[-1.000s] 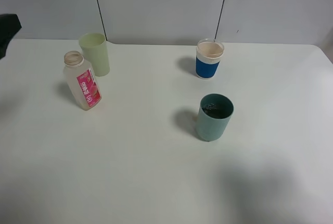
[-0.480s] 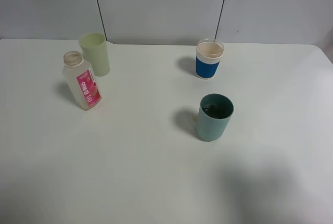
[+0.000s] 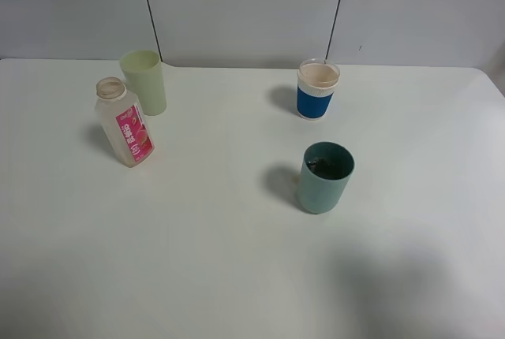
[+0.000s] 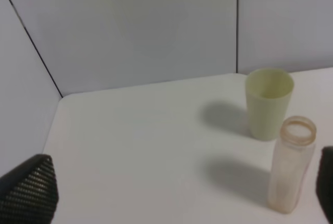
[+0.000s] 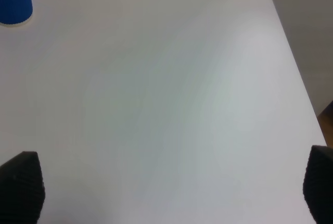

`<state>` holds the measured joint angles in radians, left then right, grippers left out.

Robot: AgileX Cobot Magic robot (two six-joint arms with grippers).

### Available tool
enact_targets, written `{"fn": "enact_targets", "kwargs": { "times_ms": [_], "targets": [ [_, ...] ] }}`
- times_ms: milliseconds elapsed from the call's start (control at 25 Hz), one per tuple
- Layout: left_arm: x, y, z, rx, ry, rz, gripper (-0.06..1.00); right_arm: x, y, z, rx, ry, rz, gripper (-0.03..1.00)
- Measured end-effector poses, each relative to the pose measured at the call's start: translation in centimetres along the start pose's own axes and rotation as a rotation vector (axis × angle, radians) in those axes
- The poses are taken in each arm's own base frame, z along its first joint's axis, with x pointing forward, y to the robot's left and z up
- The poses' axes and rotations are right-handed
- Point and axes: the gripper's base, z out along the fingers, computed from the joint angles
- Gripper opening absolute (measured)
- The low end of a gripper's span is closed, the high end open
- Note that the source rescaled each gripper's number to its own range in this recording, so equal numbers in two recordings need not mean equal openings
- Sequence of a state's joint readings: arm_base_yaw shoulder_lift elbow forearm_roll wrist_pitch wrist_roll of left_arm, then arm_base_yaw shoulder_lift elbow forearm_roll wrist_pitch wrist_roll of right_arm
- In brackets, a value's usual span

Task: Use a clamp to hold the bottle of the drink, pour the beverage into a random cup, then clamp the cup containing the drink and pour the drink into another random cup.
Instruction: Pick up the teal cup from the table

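left wrist view: the left tool (image 4: 177, 190) stands wide apart, gripping nothing, the bottle (image 4: 289, 177) upright on the worktop (image 4: 135, 146) just ahead by one finger (image 4: 328, 187) and the pale yellow-green tumbler (image 4: 268, 104) just past it. right wrist view: the right tool (image 5: 169, 185) is spread as wide, empty, the blue-banded cup (image 5: 14, 2) far ahead, cut off by the frame. high view: neither tool shows; the teal tumbler (image 3: 319, 189), dark beverage (image 3: 323, 167) inside, stands well apart from the bottle, nearer the blue-banded cup.

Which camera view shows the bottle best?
The exterior high view: the whole bottle shows, with its pink label. The left wrist view shows it whole too, but blurred and without the label. The right wrist view does not show it.
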<state>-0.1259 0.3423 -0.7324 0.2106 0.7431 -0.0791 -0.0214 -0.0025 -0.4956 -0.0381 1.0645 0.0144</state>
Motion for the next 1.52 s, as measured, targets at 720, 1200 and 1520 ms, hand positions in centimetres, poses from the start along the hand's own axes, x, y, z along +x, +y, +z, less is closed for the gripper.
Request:
{"fn": "enact_targets", "kwargs": {
  "times_ms": [720, 1200, 1520],
  "targets": [
    [2.4, 0.9, -3.2, -0.074, 0.090, -0.084, 1.00, 0.0, 0.0, 0.0, 0.000, 0.000, 0.000, 1.00],
    [4.0, -0.6, -5.3, -0.208, 0.062, -0.132, 1.00, 0.0, 0.0, 0.0, 0.000, 0.000, 0.000, 1.00],
    [7.3, -1.2, -5.0, -0.199, 0.103, -0.141, 1.00, 0.0, 0.0, 0.0, 0.000, 0.000, 0.000, 1.00]
  ]
}}
